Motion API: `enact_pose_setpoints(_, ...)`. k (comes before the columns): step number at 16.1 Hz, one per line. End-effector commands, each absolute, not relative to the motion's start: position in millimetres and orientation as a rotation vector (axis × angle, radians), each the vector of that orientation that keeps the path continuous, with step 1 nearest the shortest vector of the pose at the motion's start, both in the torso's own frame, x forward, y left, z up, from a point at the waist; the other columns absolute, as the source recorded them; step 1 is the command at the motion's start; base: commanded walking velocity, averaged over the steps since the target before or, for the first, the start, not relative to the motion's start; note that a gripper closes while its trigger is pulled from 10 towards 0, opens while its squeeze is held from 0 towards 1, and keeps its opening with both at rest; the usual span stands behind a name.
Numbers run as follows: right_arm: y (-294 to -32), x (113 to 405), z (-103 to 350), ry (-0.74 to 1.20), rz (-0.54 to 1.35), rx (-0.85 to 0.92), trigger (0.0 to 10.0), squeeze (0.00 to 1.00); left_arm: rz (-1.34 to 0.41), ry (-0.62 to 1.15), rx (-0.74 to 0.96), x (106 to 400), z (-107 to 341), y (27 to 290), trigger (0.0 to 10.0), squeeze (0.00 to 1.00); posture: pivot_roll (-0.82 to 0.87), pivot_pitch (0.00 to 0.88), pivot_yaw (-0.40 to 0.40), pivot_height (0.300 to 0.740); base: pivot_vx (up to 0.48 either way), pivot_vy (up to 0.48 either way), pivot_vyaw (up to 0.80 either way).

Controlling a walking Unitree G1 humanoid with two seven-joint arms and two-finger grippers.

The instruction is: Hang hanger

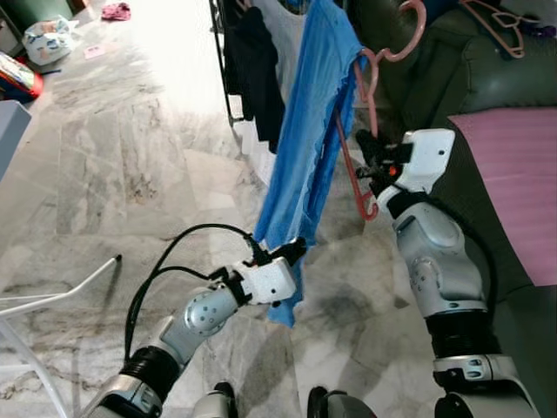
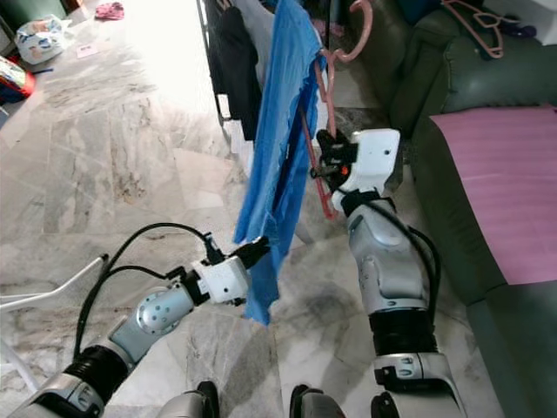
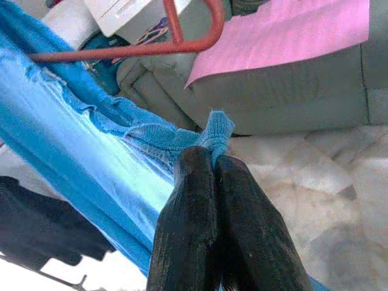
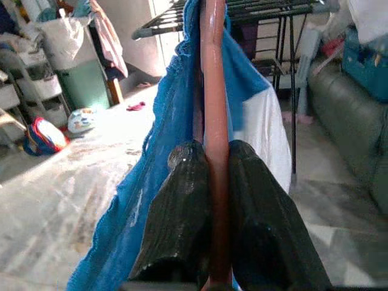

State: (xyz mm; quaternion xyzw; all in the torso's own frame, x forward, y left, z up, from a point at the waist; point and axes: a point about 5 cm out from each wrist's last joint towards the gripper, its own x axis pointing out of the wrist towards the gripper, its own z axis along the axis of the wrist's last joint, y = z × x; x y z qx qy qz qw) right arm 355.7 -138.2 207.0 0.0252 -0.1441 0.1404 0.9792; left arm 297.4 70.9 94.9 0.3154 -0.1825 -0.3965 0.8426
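The thin red plastic hanger (image 1: 365, 139), draped with a long blue knitted garment (image 1: 305, 148), is clamped upright in the right gripper (image 4: 213, 176) — hook uppermost, towards the dark metal drying rack (image 4: 242, 9) ahead — while the hem is pinched by the left gripper (image 3: 213, 176) below.

Right tool (image 4: 215, 167) clamped on red hanger (image 4: 213, 91) draped with blue garment (image 4: 163, 163).

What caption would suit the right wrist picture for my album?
Right gripper clamped on a red hanger draped with a blue garment, a drying rack behind.
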Motion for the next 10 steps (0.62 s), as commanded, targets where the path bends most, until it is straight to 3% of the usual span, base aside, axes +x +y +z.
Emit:
enact_pose_setpoints(1, -129, 355, 217, -0.358, 0.321, 0.003, 10.0, 0.00, -0.854, -0.351, 0.628, 291, 87, 70, 10.0, 0.32, 0.03, 0.225, -0.006, 0.740, 0.000, 0.000, 0.00)
enact_pose_setpoints(2, -128, 355, 217, -0.359, 0.325, -0.003, 10.0, 0.00, -0.855, -0.351, 0.623, 291, 87, 70, 10.0, 0.32, 0.03, 0.225, -0.007, 0.740, 0.000, 0.000, 0.00)
enact_pose_setpoints(3, -126, 354, 215, -0.370, 0.333, -0.001, 10.0, 0.00, -0.871, -0.352, 0.607, 290, 88, 67, 10.0, 1.00, 0.03, 0.225, -0.009, 0.740, 0.000, 0.000, 0.00)
enact_pose_setpoints(10, -113, 347, 207, -0.394, 0.463, 0.012, 10.0, 0.00, -0.911, -0.318, 0.556, 288, 85, 60, 10.0, 1.00, 0.03, 0.220, -0.003, 0.740, 0.000, 0.000, 0.00)
